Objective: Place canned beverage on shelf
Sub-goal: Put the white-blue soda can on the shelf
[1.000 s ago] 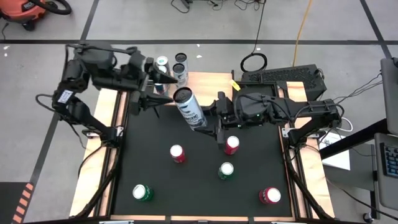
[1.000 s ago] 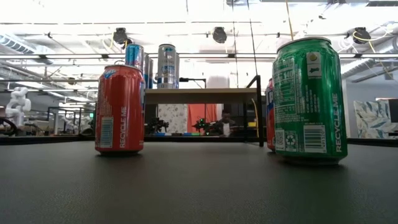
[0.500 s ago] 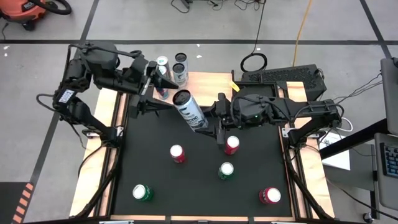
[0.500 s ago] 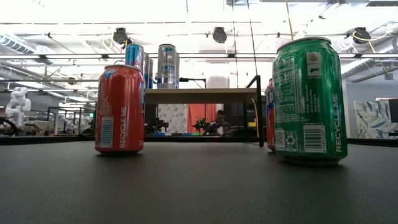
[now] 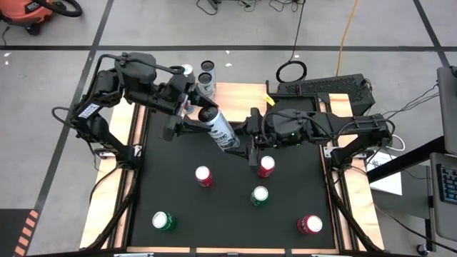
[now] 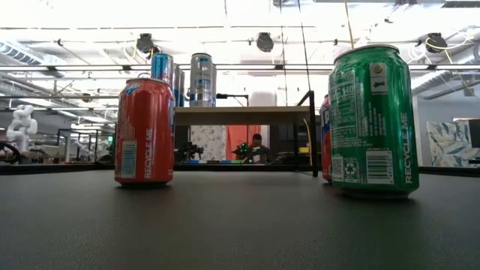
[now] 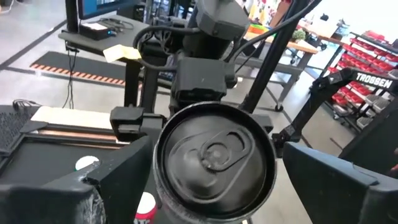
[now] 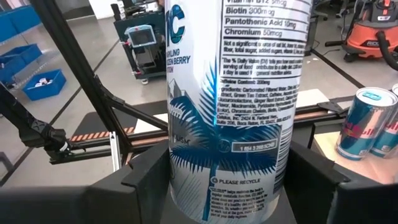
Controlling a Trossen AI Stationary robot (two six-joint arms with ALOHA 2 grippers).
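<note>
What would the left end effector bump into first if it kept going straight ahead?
The tall white can. Its top sits right in front of the left end effector, between the open fingers, while the right end effector holds its lower part. How close they are is hard to judge.

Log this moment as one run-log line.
phase: handover | right end effector: holds tall white can | left end effector: open, around can top | shelf: four cans

Desk (image 5: 178, 207): five cans stand in its front half. Shelf (image 5: 239, 93) at rear edge, four cans (image 5: 202, 75) on its left end. Tall can (image 5: 221, 128) tilted just before shelf, between both arms.
</note>
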